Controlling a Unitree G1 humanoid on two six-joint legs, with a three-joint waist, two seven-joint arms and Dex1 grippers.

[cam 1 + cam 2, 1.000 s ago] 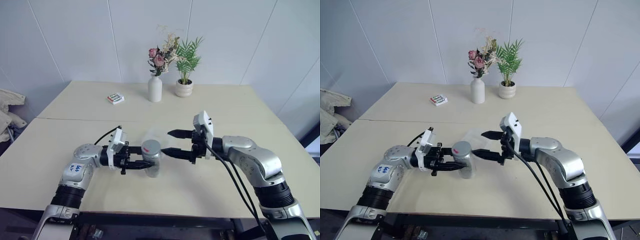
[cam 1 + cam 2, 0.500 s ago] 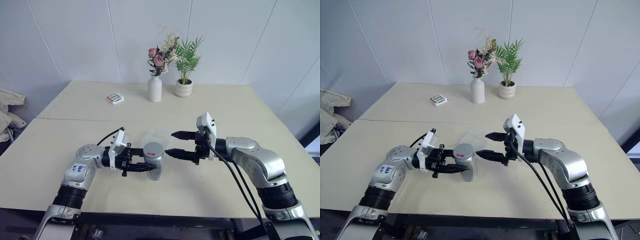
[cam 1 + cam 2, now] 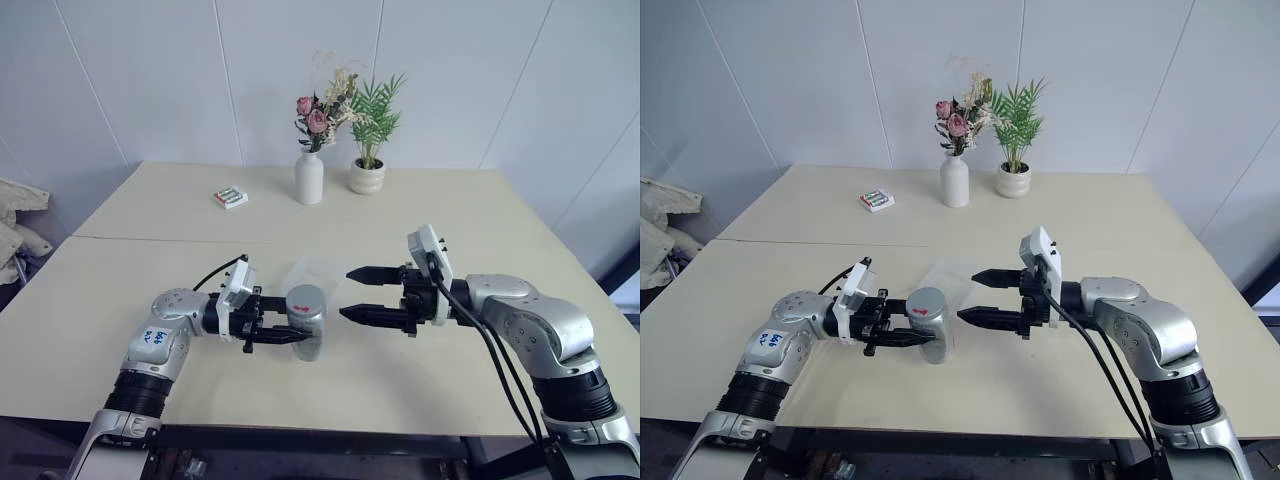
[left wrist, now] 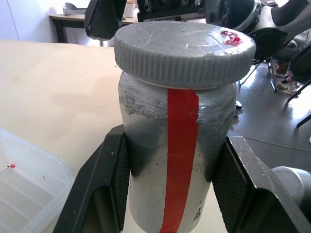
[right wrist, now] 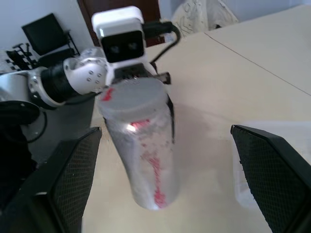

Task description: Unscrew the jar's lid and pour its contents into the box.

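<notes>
at the far edge of the table (image 3: 470, 215) stand a white vase of dried flowers (image 3: 310, 176) and, just beside it, a small potted palm (image 3: 368, 176); a small flat white, green and red pack (image 3: 231, 197) lies well apart to their left. a pale garment (image 3: 18, 225) hangs off beyond the table's left side. none of these sits between the two arms; the gap between the jar and the right gripper is bare tabletop.

compared with a second ago, the right gripper (image 3: 360, 294) has drawn away from the jar, its black fingers (image 5: 271, 167) now standing clear of the lid rather than reaching up to it. its jaws are spread wide with nothing between them. the left gripper (image 3: 285, 332) has kept its place, clamped tight around the jar's body, one finger (image 4: 99, 194) pressed to each side.

the jar (image 4: 177, 160) is held upright just above the table near the front middle, its clear wall clouded and scuffed, with a red strip running down the side. the lid (image 4: 183, 46) is a ridged silver-grey screw cap, still seated on top, with a red smear on its face. the contents cannot be made out through the wall. the box (image 3: 312, 271), a clear shallow tray, lies on the table just behind the jar; its corner (image 4: 24, 179) appears beside the left gripper in the left wrist view.
</notes>
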